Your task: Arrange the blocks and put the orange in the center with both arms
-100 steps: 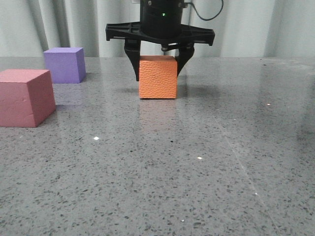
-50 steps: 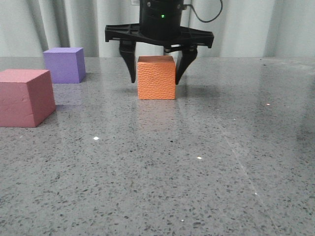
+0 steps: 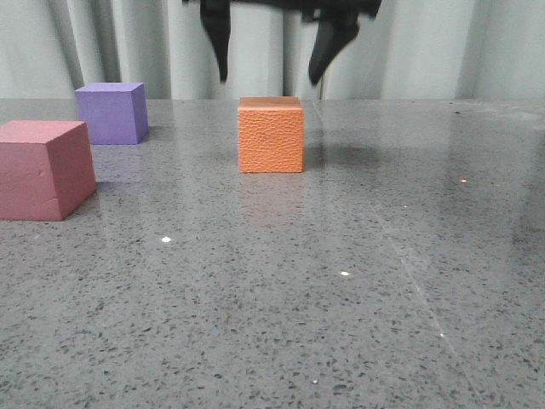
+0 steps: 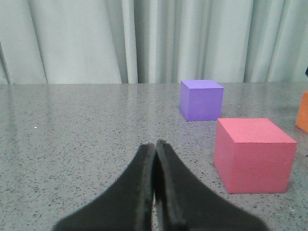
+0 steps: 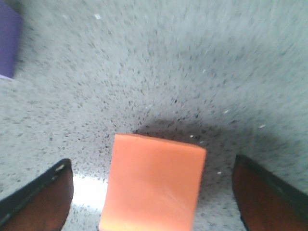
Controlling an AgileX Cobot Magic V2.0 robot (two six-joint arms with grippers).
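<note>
The orange block [image 3: 271, 135] stands alone on the table, and the right wrist view shows it from above [image 5: 154, 185]. My right gripper [image 3: 269, 78] hangs open above it, touching nothing; its fingers [image 5: 43, 197] stand wide on either side of the cube. The purple block [image 3: 111, 112] sits at the back left and the dusty pink block [image 3: 43, 169] nearer on the left. My left gripper [image 4: 155, 144] is shut on nothing, low over the table to the left of the pink block [image 4: 252, 154] and the purple block [image 4: 201, 99]. It is out of the front view.
The grey speckled table [image 3: 341, 281] runs back to a pale curtain [image 3: 426, 51]. A corner of the purple block [image 5: 7, 43] shows in the right wrist view. A sliver of the orange block [image 4: 303, 113] sits at the edge of the left wrist view.
My right gripper let go of the orange block, opened wider and rose well above it. The block stayed where it was on the table.
</note>
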